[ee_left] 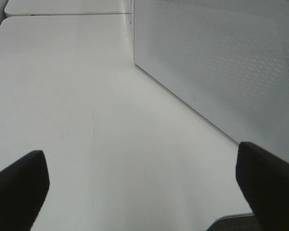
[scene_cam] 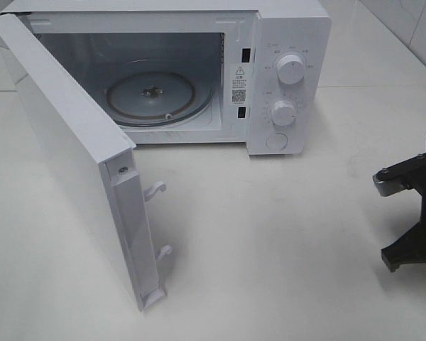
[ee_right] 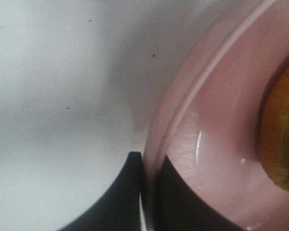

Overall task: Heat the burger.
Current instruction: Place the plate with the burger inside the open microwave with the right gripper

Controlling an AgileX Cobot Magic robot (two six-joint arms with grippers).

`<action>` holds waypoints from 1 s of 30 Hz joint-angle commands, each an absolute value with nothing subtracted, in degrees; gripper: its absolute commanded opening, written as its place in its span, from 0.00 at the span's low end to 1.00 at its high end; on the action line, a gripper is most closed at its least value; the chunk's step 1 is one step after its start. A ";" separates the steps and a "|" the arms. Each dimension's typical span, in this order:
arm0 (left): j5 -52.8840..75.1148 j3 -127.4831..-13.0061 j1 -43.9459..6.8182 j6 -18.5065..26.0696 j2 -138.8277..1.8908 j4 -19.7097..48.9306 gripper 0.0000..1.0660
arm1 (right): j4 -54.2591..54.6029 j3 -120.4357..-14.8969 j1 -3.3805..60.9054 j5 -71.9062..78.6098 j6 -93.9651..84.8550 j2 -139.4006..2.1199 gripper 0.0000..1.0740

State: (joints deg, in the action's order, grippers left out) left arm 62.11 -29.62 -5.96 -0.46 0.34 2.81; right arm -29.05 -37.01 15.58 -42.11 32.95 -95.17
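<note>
In the right wrist view only the golden-brown edge of the burger (ee_right: 282, 139) shows, lying on a round pink plate (ee_right: 221, 110). My right gripper (ee_right: 148, 162) is shut on the plate's rim, one dark finger (ee_right: 120, 197) outside it and one on the plate's inner face. In the exterior high view only part of the right arm (scene_cam: 412, 213) shows at the right edge; burger and plate are out of frame there. My left gripper (ee_left: 142, 161) is open and empty above the white table, beside the microwave door (ee_left: 221, 62).
The white microwave (scene_cam: 284, 71) stands at the back with its door (scene_cam: 71, 149) swung wide open toward the front left. Its glass turntable (scene_cam: 150, 96) is bare. The white table (scene_cam: 270, 249) spreads in front of it.
</note>
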 commanded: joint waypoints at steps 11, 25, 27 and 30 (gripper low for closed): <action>61.31 -29.62 -6.07 -0.40 0.52 3.15 0.92 | -33.92 -36.90 21.77 -49.05 35.47 -93.11 0.00; 61.31 -29.62 -6.07 -0.40 0.52 3.15 0.92 | -34.21 -36.90 27.85 -57.18 32.77 -82.28 0.00; 61.31 -29.62 -6.07 -0.40 0.52 3.15 0.92 | -33.98 -36.78 28.19 -57.93 32.31 -81.07 0.00; 61.31 -29.62 -6.07 -0.40 0.52 3.15 0.92 | -33.29 -36.15 29.39 -58.21 31.74 -79.53 0.00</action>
